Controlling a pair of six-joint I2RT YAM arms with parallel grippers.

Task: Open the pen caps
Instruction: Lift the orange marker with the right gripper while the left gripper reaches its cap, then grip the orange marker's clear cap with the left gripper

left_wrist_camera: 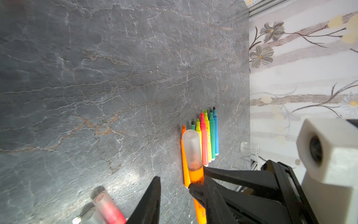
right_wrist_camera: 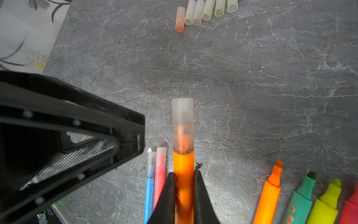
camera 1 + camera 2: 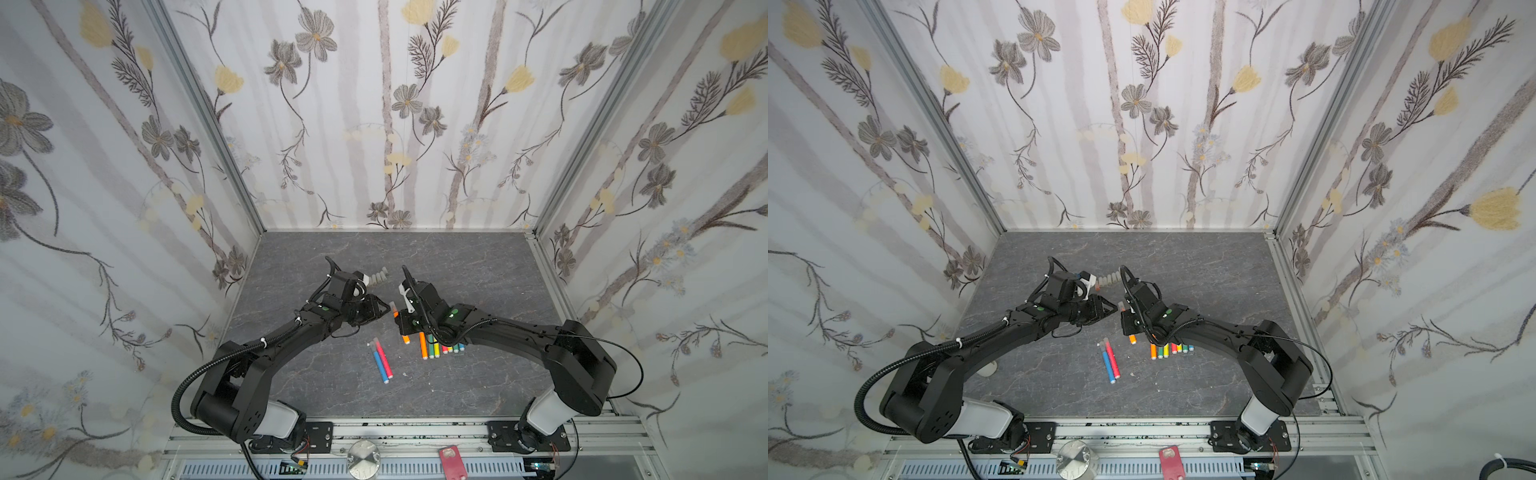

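Clamping the orange pen (image 2: pixel 183 164) in my right gripper (image 2: pixel 184 175); left gripper (image 3: pixel 382 311), jaws apart beside its cap (image 2: pixel 183 124), should grip and pull.

**One orange pen capped, two more waiting**

A thin orange marker pen (image 2: pixel 183 174) is held above the bench (image 2: pixel 251 77), its translucent greyish cap (image 2: pixel 182 126) on. A capped blue pen (image 2: pixel 149 194) and pink pen (image 2: pixel 159 186) lie together. Uncapped coloured pens (image 1: pixel 212 135) and loose caps (image 2: pixel 207 10) lie in separate rows.
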